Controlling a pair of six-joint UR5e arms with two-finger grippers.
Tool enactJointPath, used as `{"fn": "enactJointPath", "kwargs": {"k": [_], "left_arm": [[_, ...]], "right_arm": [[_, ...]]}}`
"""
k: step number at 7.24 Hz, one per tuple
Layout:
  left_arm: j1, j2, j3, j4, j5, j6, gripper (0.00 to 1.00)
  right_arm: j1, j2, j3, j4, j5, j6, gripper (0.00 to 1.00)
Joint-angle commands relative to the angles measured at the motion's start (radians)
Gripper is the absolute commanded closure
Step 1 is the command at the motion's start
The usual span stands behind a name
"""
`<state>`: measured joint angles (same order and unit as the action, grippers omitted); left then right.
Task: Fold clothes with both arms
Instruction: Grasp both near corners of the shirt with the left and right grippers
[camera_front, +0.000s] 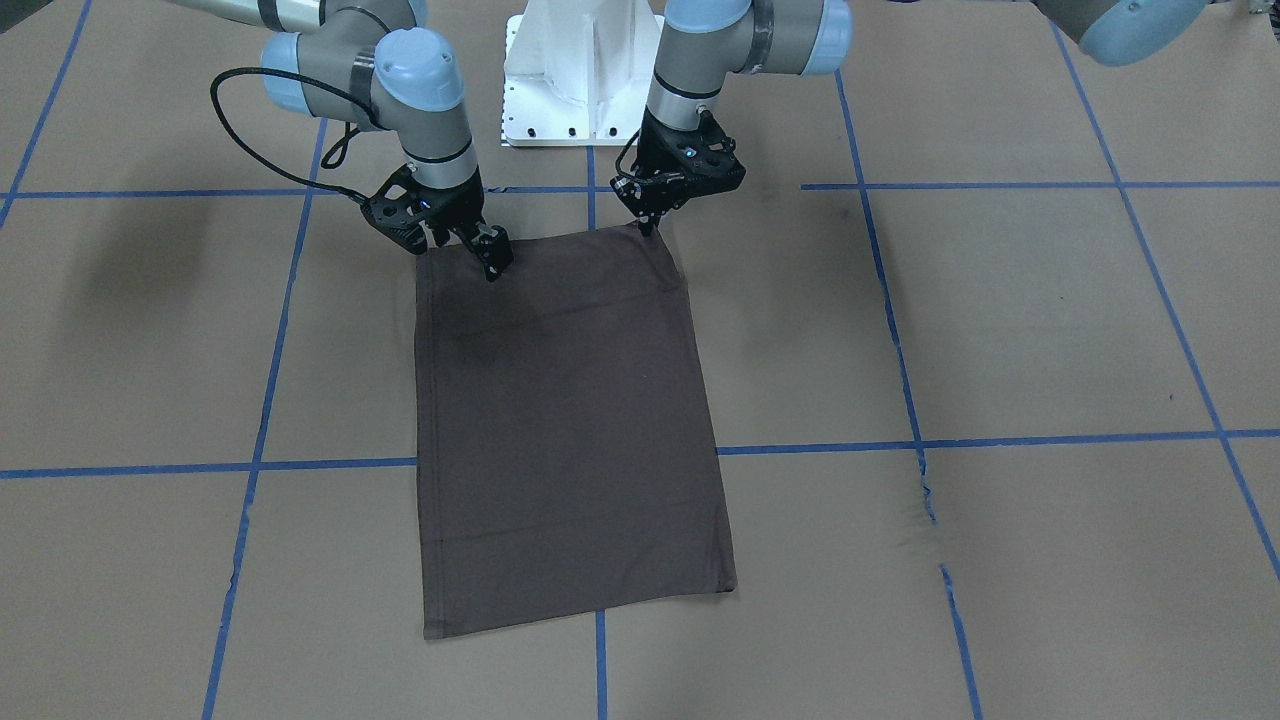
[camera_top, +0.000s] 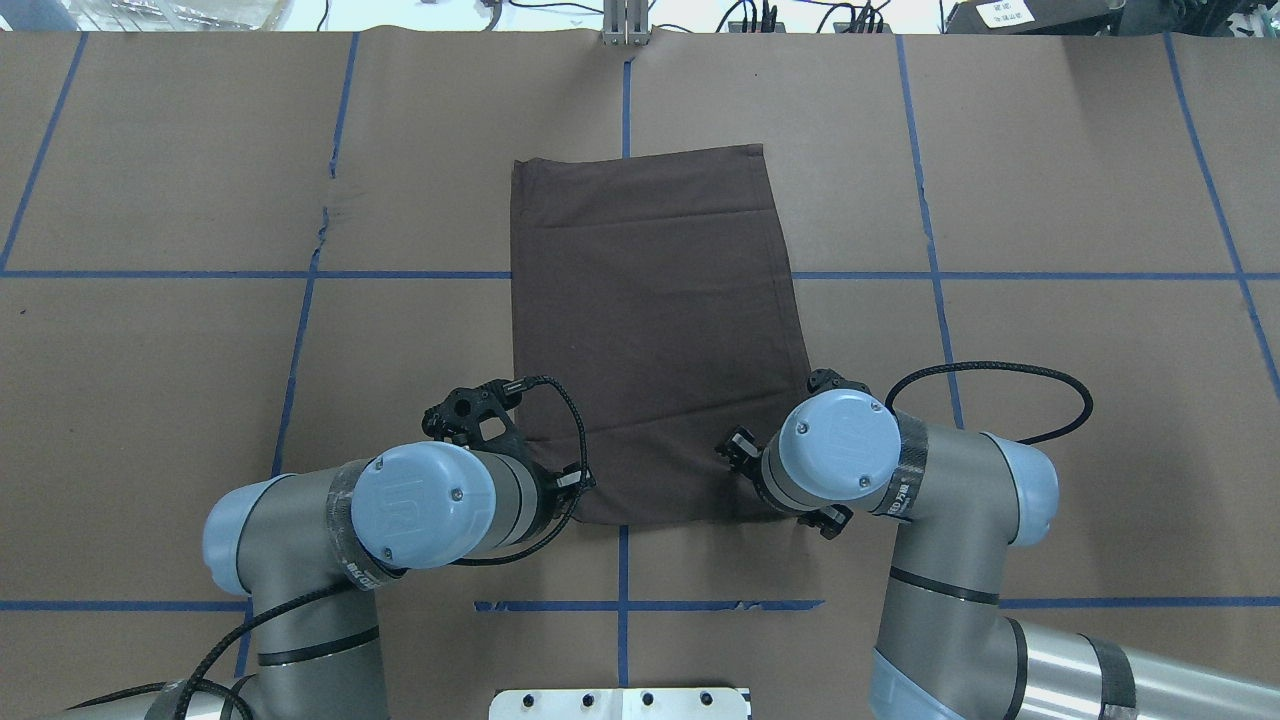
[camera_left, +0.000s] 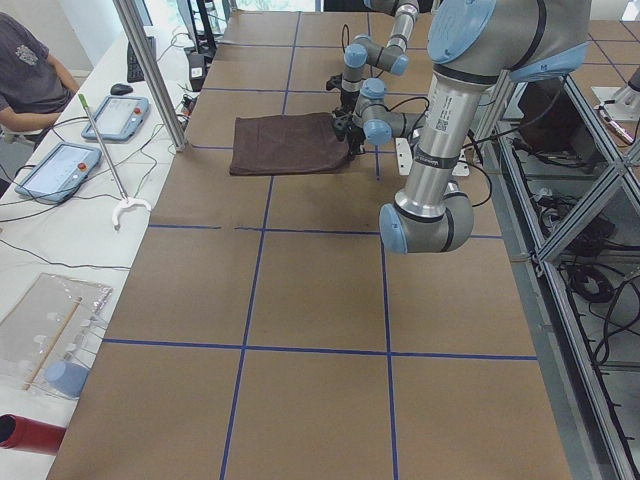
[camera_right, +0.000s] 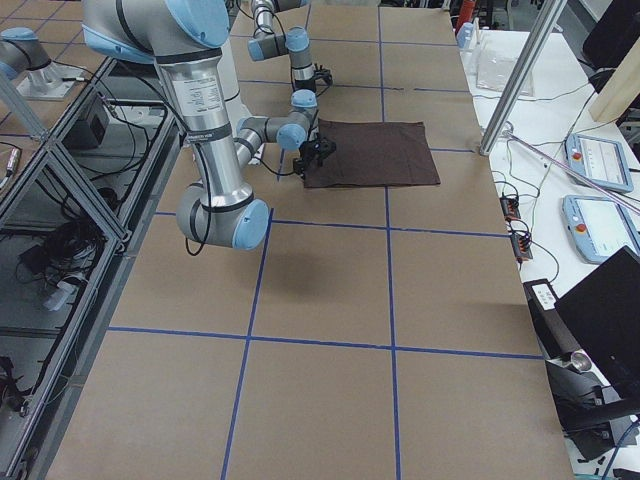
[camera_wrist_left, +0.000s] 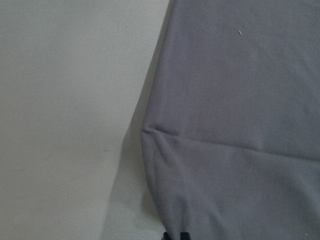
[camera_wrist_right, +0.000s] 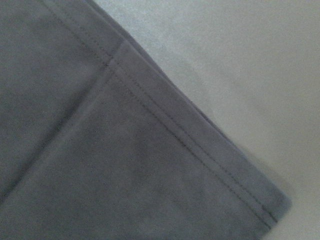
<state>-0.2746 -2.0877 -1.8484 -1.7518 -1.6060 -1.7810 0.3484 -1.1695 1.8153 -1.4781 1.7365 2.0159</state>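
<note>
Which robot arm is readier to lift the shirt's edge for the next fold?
Probably the left. The left end effector looks pinched on a corner of the dark brown-grey T-shirt, puckering the cloth. The right end effector sits inward of its corner, grip unclear.

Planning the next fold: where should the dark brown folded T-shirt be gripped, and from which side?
Probably pinch the dark brown-grey folded T-shirt at the two corners of its short edge nearest the robot's base, coming down from above. It lies flat as a long rectangle, so only edges and corners offer loose cloth. The left end effector and right end effector are at those corners.
</note>
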Motion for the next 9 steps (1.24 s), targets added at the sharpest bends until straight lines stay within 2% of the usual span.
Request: {"fn": "enactJointPath", "kwargs": {"k": [1,2,3,9], "left_arm": [[-0.002,0.000,0.000,0.000,0.000,0.000,1.00],[-0.002,0.000,0.000,0.000,0.001,0.000,1.00],[-0.005,0.000,0.000,0.000,0.000,0.000,1.00],[-0.011,0.000,0.000,0.000,0.001,0.008,1.00]], "right_arm": [[0.001,0.002,0.001,0.001,0.000,0.004,0.46],[0.000,0.004,0.001,0.001,0.000,0.001,0.78],[0.000,0.004,0.001,0.001,0.000,0.001,1.00],[0.024,0.030,0.001,-0.001,0.002,0.012,1.00]]}}
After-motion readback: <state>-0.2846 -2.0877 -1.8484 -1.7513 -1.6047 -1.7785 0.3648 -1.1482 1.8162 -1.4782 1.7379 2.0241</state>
